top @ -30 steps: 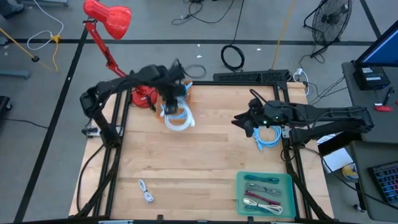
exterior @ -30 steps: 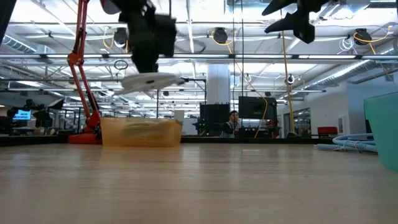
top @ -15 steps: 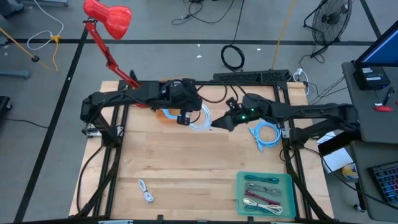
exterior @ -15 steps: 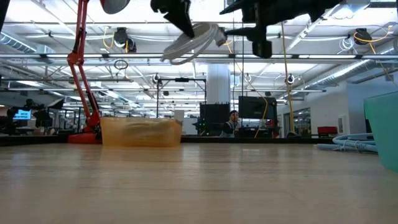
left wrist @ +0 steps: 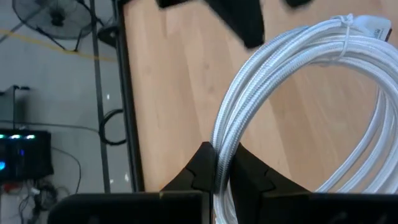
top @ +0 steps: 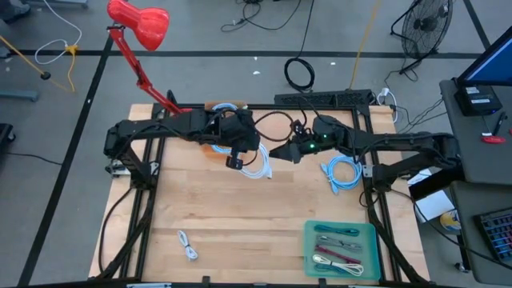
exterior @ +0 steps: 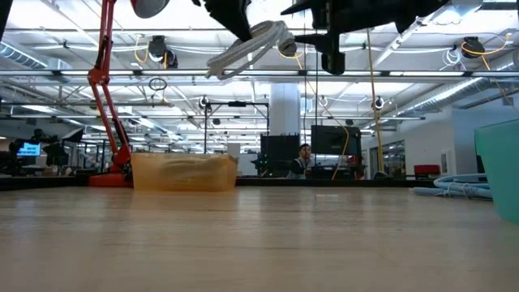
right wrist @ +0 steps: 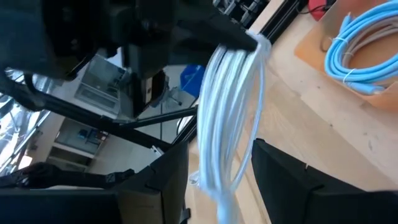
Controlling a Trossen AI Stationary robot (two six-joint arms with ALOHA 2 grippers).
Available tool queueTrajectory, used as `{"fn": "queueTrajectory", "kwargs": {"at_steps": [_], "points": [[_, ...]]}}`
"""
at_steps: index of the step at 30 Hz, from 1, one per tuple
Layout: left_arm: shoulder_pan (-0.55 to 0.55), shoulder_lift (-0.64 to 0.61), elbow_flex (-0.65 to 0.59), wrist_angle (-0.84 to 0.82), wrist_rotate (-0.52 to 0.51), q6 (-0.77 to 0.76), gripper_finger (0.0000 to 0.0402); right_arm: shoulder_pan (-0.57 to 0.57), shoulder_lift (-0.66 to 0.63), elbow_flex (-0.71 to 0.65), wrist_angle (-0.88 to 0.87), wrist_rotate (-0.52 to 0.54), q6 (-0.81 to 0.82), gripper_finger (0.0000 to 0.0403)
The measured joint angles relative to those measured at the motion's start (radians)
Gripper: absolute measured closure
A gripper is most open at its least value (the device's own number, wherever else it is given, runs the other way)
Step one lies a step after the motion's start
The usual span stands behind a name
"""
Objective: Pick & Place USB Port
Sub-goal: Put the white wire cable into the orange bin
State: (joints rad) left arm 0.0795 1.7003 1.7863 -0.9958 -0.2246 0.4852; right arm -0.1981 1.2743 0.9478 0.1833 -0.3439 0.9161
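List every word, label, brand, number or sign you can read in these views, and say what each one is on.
None can be read.
The monitor far back in the low view shows a lit screen; whatever is on it is too small to read.
The white coiled cable held in the left gripper bears no print.

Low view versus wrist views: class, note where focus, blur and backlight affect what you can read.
Low view: ceiling lights backlight both arms into silhouettes; near tabletop soft. Left wrist view: white cable coil sharp, the dark shape beyond it blurred. Right wrist view: coil sharp, orange bin softer, the left arm dark.
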Motion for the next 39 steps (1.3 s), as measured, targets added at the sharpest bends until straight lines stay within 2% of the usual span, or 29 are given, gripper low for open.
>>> {"fn": "queueTrajectory", "kwargs": {"at_steps": [11, 18, 22, 25, 27, 32, 39], "points": [[-0.030, 0.069, 0.007, 0.076, 0.010, 0.008, 0.0378, -0.013, 0.012, 0.000, 0.005, -0.001, 0.008, 0.0234], [-0.017, 0.121, 0.127, 0.016, -0.022, 0.032, 0.0378, -0.015, 0.026, 0.000, 0.034, -0.013, 0.015, 0.0234], [-0.013, 0.150, 0.182, 0.051, -0.036, 0.029, 0.0378, -0.011, 0.033, -0.001, 0.026, -0.032, 0.035, 0.0235], [-0.012, 0.146, 0.190, 0.063, -0.044, 0.028, 0.0378, -0.010, 0.036, -0.001, 0.035, -0.041, 0.037, 0.0252], [-0.014, 0.146, 0.193, 0.075, -0.056, 0.008, 0.0378, -0.009, 0.037, -0.001, 0.033, -0.039, 0.034, 0.0279], [-0.016, 0.139, 0.192, 0.034, -0.092, -0.175, 0.0367, -0.004, 0.031, -0.001, 0.044, -0.028, -0.015, 0.0381], [-0.027, 0.065, 0.192, -0.001, -0.215, -0.672, 0.0285, -0.012, 0.024, -0.001, 0.108, 0.008, -0.044, 0.0391]]}}
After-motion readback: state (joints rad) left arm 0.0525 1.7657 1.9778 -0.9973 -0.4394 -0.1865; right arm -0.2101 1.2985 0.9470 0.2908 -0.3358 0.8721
